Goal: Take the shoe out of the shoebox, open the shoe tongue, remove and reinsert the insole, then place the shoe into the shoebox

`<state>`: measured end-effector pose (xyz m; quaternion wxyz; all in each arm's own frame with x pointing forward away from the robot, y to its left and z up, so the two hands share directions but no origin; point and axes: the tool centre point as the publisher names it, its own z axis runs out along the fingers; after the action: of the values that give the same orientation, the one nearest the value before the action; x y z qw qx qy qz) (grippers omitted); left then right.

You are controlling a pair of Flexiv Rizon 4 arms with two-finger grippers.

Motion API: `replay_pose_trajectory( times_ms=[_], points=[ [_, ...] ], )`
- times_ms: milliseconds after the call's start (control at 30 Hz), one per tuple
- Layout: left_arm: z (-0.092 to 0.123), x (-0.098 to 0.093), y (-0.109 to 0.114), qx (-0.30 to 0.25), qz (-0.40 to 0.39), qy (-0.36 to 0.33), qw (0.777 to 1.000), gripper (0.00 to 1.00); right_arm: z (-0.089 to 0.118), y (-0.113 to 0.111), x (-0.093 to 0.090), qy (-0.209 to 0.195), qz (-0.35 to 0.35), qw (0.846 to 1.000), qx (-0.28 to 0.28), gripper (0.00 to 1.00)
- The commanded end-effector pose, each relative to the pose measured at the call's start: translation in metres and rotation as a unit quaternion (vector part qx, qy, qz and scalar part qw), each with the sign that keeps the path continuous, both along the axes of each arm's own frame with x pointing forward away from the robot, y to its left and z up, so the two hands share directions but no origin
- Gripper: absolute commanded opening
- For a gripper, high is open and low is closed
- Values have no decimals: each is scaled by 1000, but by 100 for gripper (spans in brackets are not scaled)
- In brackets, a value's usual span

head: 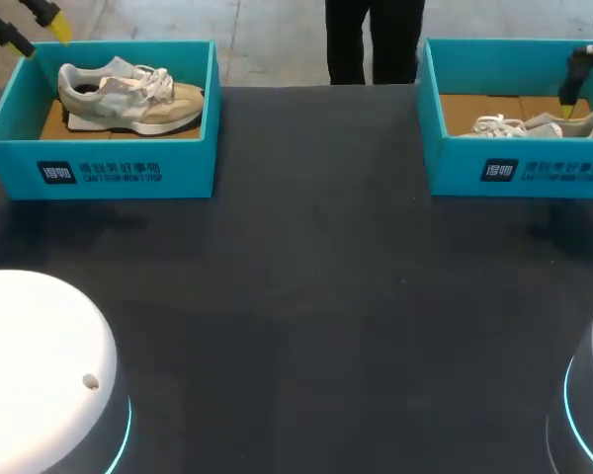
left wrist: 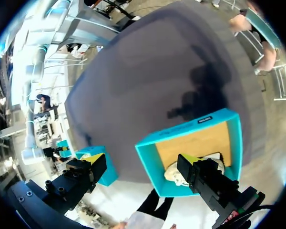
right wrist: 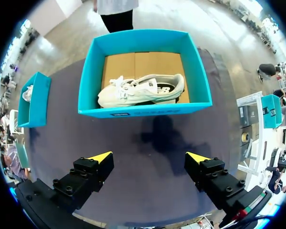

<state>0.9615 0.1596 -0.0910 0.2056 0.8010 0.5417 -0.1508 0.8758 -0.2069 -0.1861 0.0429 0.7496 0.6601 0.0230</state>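
Teal cardboard stands out first in the head view: 2 open shoeboxes sit on a dark table at its far edge, well apart. The left shoebox holds a beige shoe with white laces, its toe toward the table's middle. The right shoebox holds a white shoe, toe also toward the middle. The left claw hangs at the far left corner of the left shoebox, apart from the shoe. The right claw hangs above the right shoebox with 1 yellow tip showing over the shoe's heel end; I cannot tell from here whether it touches.

From the left wrist, the left claw is spread wide and holds nothing. The left shoebox lies under it, and the beige shoe is partly hidden behind 1 finger.

From the right wrist, the right claw is also spread wide and empty, above bare table. Ahead of its fingers lies the right shoebox with the white shoe inside on the brown floor. The left shoebox shows farther off to the side.
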Motion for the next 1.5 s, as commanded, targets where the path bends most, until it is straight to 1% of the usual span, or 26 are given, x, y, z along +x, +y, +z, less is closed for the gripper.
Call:
replay_pose_trajectory(
  times_ms=[33, 133, 233, 333, 400, 500, 1167, 1200, 1300, 1500],
  points=[
    [4, 13, 7, 41, -31, 58, 997, 100, 0, 0, -1, -1, 0, 1000, -1, 100],
    [3, 18, 14, 54, -27, 61, 996, 100, 0, 0, -1, -1, 0, 1000, -1, 100],
    [-2, 24, 24, 75, -22, 65, 995, 100, 0, 0, -1, -1, 0, 1000, -1, 100],
    [-11, 34, 38, 100, -19, 81, 992, 100, 0, 0, -1, -1, 0, 1000, -1, 100],
    [-15, 39, 49, 105, -15, 92, 990, 100, 0, 0, -1, -1, 0, 1000, -1, 100],
    [-17, 51, 65, 137, -13, 71, 988, 100, 0, 0, -1, -1, 0, 1000, -1, 100],
    [-17, 51, 65, 137, -13, 71, 988, 100, 0, 0, -1, -1, 0, 1000, -1, 100],
    [-20, 53, 64, 145, -19, 49, 988, 100, 0, 0, -1, -1, 0, 1000, -1, 100],
    [-26, 70, 66, 157, -14, 27, 987, 100, 0, 0, -1, -1, 0, 1000, -1, 100],
    [-34, 113, 79, 181, 10, 1, 984, 100, 0, 0, -1, -1, 0, 1000, -1, 100]
  ],
)
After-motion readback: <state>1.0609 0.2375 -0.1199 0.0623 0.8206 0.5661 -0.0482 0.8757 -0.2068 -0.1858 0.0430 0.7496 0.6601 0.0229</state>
